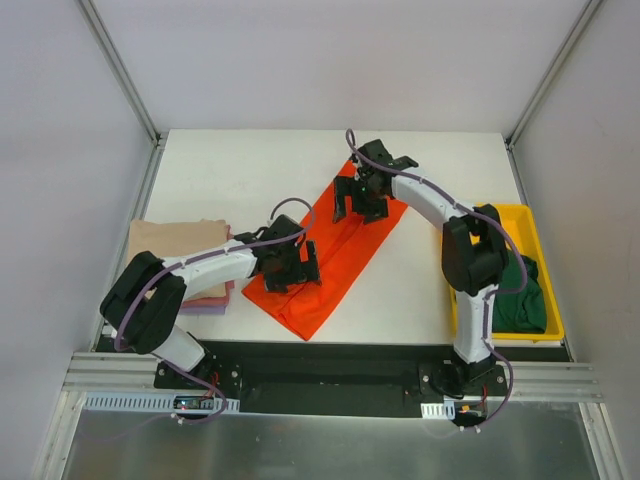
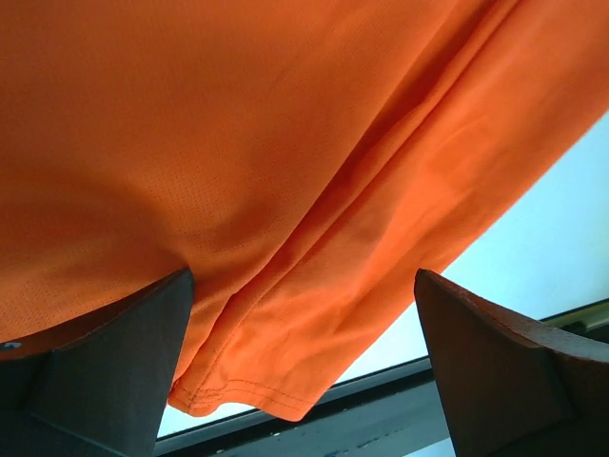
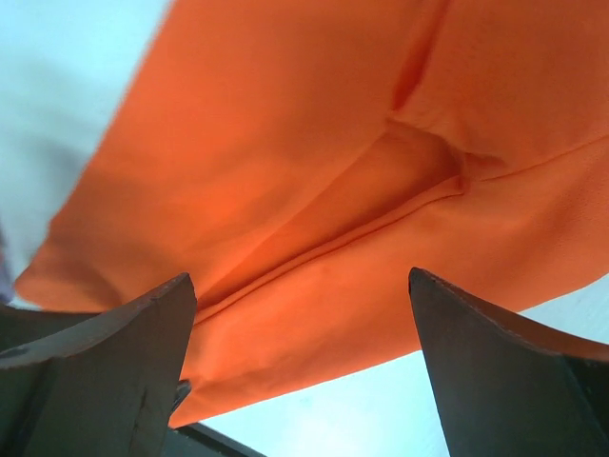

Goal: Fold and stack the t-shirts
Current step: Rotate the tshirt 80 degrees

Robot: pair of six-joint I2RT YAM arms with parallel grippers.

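Orange-red t-shirt (image 1: 335,252): folded into a long strip, lying flat and diagonal at mid-tabletop, one end toward the near edge, the other toward the far edge. Left gripper (image 1: 297,267): fingers apart, over the near end. Right gripper (image 1: 358,205): fingers apart, over the far end. Folded tan t-shirt (image 1: 175,240): tops a stack at the left edge. Dark green t-shirt (image 1: 522,295): crumpled in yellow tray (image 1: 520,218), right edge.

Beyond the orange-red shirt (image 1: 335,265) the surface (image 1: 250,170) lies bare, open to a claw. Left of that shirt the folded stack (image 1: 175,240) blocks the edge; right of it stands the yellow tray (image 1: 527,225) with the dark green shirt (image 1: 525,300). Above it, the left arm (image 1: 210,265) and right arm (image 1: 430,200) crowd its 2 ends.
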